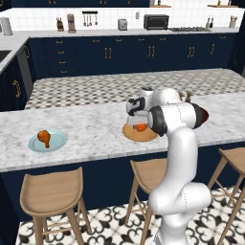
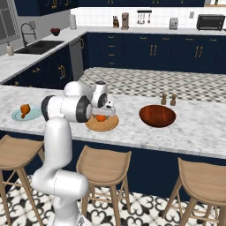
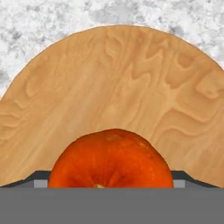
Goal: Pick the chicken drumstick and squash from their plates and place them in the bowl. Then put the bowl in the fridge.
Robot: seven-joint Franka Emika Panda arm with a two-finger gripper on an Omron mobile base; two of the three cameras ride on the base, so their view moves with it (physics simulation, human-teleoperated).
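The orange-red squash [image 1: 140,127] [image 2: 101,118] [image 3: 111,159] sits on the tan wood plate [image 1: 131,136] [image 2: 106,127] [image 3: 109,78] near the island's front edge. My gripper [image 1: 138,121] [image 2: 104,113] [image 3: 111,180] is lowered straight over it, open, with one dark finger close at each side of the squash. Far to the left, the chicken drumstick [image 1: 44,138] [image 2: 25,110] lies on the pale blue-green plate [image 1: 58,141] [image 2: 14,116]. Right of the tan plate stands the dark reddish-brown bowl [image 2: 157,115], mostly hidden behind my arm in the left base view [image 1: 204,115]. The fridge is out of view.
Two small shakers [image 2: 168,99] stand just behind the bowl. Wooden stools [image 1: 51,191] [image 2: 103,161] line the island's near side below the marble top [image 1: 95,129]. A second counter with a sink [image 2: 37,46] runs along the back left.
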